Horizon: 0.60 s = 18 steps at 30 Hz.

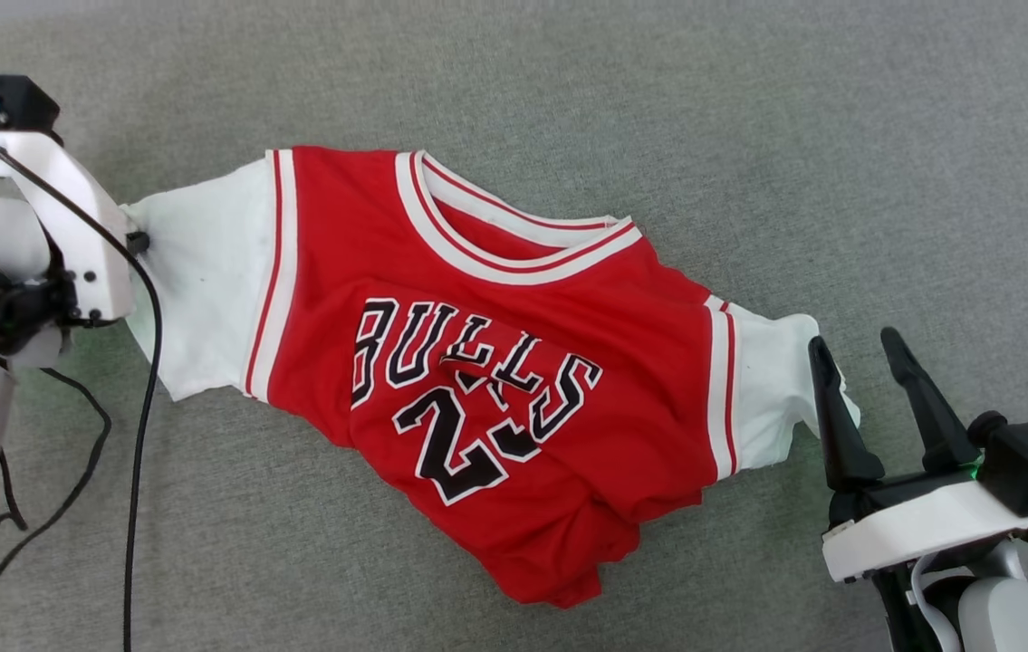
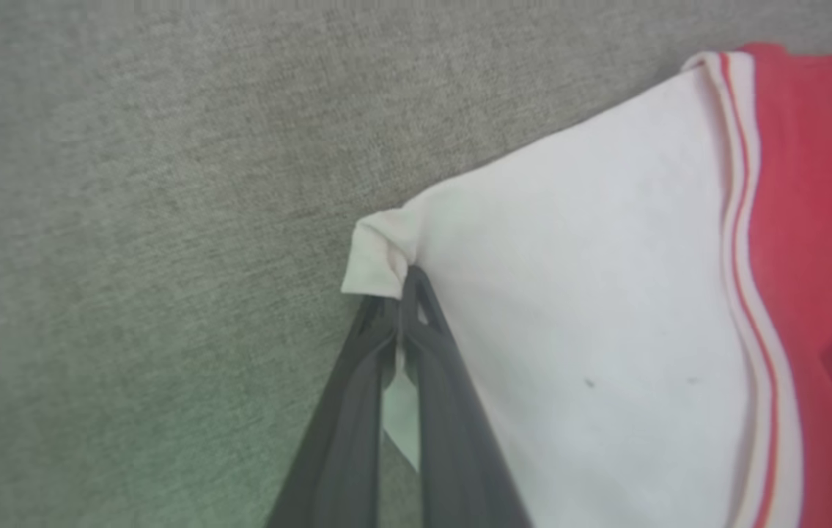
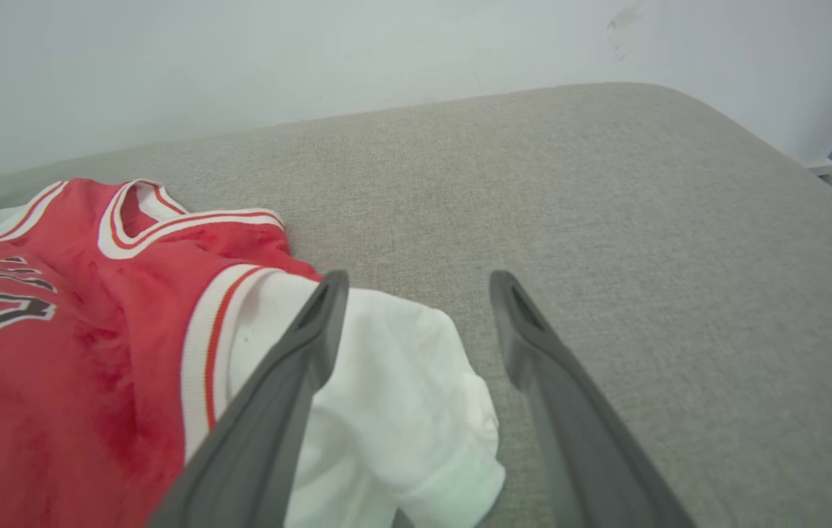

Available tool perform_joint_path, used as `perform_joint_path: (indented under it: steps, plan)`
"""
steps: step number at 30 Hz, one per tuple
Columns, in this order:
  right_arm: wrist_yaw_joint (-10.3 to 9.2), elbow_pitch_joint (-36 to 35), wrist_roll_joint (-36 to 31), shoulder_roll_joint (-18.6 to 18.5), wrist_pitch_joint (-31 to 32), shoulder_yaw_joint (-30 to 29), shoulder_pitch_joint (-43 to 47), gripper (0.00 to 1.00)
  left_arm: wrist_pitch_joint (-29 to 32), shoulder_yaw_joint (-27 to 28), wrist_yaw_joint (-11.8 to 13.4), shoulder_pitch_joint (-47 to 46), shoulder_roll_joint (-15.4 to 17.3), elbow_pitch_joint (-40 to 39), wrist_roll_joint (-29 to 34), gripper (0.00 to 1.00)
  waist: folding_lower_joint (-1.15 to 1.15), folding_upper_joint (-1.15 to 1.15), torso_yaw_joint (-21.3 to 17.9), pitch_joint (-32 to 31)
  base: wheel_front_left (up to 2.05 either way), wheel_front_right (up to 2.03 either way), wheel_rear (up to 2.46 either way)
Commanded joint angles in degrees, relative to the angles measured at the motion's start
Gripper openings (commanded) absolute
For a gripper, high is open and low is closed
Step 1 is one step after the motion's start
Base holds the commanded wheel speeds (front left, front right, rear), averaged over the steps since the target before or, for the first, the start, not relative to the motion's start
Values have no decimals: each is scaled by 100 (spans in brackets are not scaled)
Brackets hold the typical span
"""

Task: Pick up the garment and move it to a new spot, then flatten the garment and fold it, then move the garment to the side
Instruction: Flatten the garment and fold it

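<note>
**Left gripper clamped on one sleeve, right gripper spread beside the other**

The left gripper (image 2: 401, 297), its two long dark fingers pressed together, pinches the outer corner of a white sleeve. In the head view a dark fingertip shows past the white wrist housing. The right gripper (image 1: 853, 342) stands wide apart and holds nothing. One finger crosses the opposite sleeve's edge, though contact is unclear. Between them the red jersey-style T-shirt (image 1: 341, 235), with white short sleeves and striped trim, lies chest-up and slanted on the grey fabric-covered surface (image 1: 749, 136), its lower hem bunched. "BULLS" reads clearly. Below it is a "2", and the next numeral is lost in a crease. The right wrist view cuts off the lettering.
</note>
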Motion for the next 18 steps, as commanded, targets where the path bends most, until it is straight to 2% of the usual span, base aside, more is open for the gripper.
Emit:
perform_joint_path:
  steps: [1, 8, 11, 18]
  plan:
    - [-4, 58, 56, 11, 30, -32, -59, 100, -94, -123, -15, 247, -134, 115, 77, 0, 0, 0, 65, -109, 0, 0, 0]
    - [-4, 425, 216, 9, 371, -381, -67, 100, -1133, -21, -13, 240, -113, -12, 217, 0, 0, 0, 333, -573, 0, 0, 0]
    - [-4, 573, 274, -18, 662, -626, -79, 100, -1386, -2, -10, 407, -145, -113, 206, 0, 0, 0, 470, -775, 0, 0, 0]
    - [-3, 1029, 661, -571, 2190, -1116, -259, 100, -1779, 15, 80, 789, -169, -624, 211, 0, 0, 0, 783, -1100, 0, 0, 0]
